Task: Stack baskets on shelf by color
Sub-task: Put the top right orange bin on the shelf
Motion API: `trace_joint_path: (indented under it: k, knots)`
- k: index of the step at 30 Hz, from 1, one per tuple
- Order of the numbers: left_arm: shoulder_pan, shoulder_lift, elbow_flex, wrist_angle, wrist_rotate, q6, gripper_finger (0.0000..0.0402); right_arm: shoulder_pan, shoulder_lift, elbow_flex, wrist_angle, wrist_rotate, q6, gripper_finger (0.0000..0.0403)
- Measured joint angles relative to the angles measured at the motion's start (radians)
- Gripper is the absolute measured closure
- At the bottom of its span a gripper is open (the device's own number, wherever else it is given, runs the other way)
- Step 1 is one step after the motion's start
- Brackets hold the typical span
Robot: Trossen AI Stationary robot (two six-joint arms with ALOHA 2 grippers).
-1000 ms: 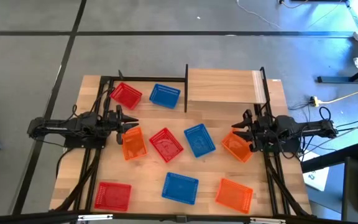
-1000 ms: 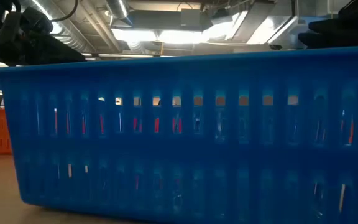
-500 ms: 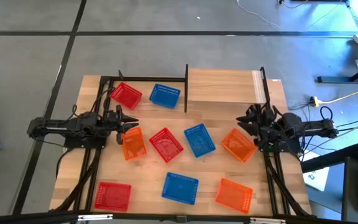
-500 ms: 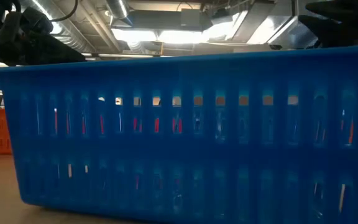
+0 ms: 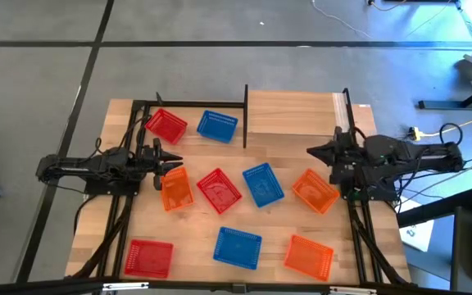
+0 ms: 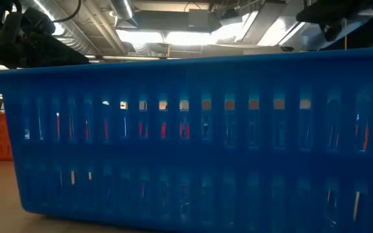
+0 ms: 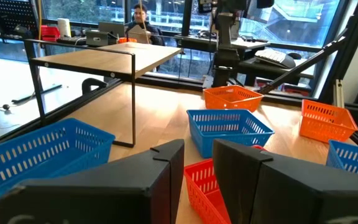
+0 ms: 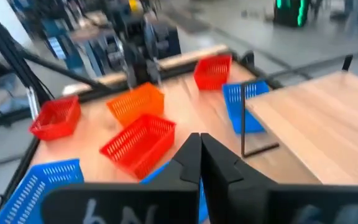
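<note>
Baskets (image 5: 259,183): all nine loose on the worktop (image 5: 195,225), shelf (image 5: 293,113) bare. Right gripper (image 5: 312,151) closed, holding nothing, above the orange basket (image 5: 315,191). Left gripper (image 5: 173,163) open over another orange one (image 5: 175,188). Looks like no grasp made yet; next: reopen right, descend on the rim.

A person (image 7: 140,14) sits at a desk (image 7: 107,38) beyond the table.

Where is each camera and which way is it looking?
High: above, looking down on table, shelf, both arms.
Low: at table height, against a blue basket; arm parts in the top corners.
Left wrist: past the left gripper toward the shelf.
Right wrist: past the shut right gripper.
Both wrist views share the shelf.
</note>
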Motion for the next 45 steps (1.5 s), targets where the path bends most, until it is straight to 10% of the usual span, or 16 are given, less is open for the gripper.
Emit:
trace_joint_path:
  k: [12,18,28,45]
  knots:
    - [0.0,0.0,0.0,0.0,0.0,0.0,0.0324,0.0,0.418,0.495,-0.609,-0.011,0.505,0.0402]
    - [0.0,0.0,0.0,0.0,0.0,0.0,0.0324,0.0,0.513,0.631,-0.865,-0.217,0.675,0.0403]
    - [0.0,0.0,0.007,0.007,0.006,0.001,0.0325,0.0,0.614,0.63,-0.894,-0.578,0.719,0.0388]
    - [0.0,0.223,0.414,-0.375,0.046,0.1,0.0325,-0.003,0.817,0.628,-0.892,-0.511,0.685,0.0355]
